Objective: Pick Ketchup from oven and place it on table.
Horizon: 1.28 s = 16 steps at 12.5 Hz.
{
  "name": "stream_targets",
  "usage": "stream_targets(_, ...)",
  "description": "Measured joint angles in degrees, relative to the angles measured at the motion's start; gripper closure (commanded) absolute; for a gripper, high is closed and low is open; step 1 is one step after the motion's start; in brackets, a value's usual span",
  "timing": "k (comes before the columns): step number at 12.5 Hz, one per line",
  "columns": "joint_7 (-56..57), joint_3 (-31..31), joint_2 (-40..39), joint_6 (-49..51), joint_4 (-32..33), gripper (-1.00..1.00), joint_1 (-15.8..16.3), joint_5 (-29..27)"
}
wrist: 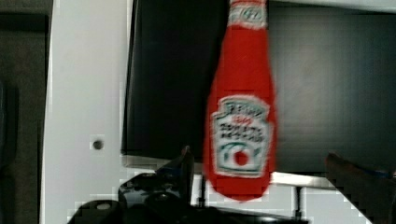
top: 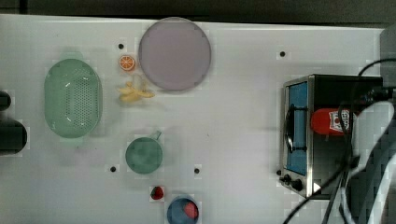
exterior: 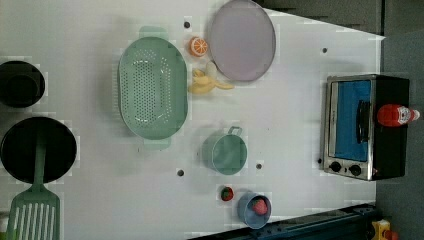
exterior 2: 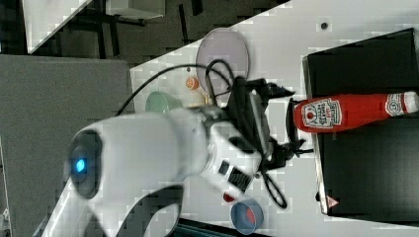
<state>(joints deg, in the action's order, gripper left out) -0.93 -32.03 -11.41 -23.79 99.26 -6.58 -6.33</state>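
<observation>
You're looking at grey surroundings here: a dull grey panel (exterior 2: 54, 98) fills the right view's left, with another white tabletop (exterior 2: 49, 19) and dark frame legs (exterior 2: 111, 29) behind it. A dark strip (top: 196, 7) borders the top view's upper edge. Light falls flat and even, shadows soft.

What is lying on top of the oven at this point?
A ketchup bottle lies on its side on the oven's black top, label up, its base at the front edge. The open gripper sits at that base without gripping it. The oven's inside is not visible.
</observation>
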Motion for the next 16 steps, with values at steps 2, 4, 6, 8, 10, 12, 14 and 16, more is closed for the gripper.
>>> stream_targets(2, -0.2, -0.1, -4.1, -1.7, -0.8, -1.0, 0.0, -4.1)
stream_targets(4, -0.2, 0.7, -7.6, -2.1, -0.3, -1.0, 0.0, -4.4)
stream_targets(6, -0.4, 1.0, -10.9, -4.4, -0.7, -1.0, 0.1, -4.1)
stream_targets(8, -0.4, 0.6, -12.5, -4.2, 0.2, -1.0, 0.0, -5.2)
stream_targets(10, -0.4, 0.9, -13.7, -4.1, 0.2, -1.0, -1.0, -5.7)
stream_targets(12, -0.6, 0.9, -13.7, -3.6, 0.3, -0.92, -1.4, -7.4)
stream_targets(14, -0.6, 0.3, -13.6, -4.2, 1.1, -0.43, -1.4, -7.4)
stream_targets(16, -0.6, 0.1, -13.4, -5.2, 1.2, -0.26, -1.9, -6.9)
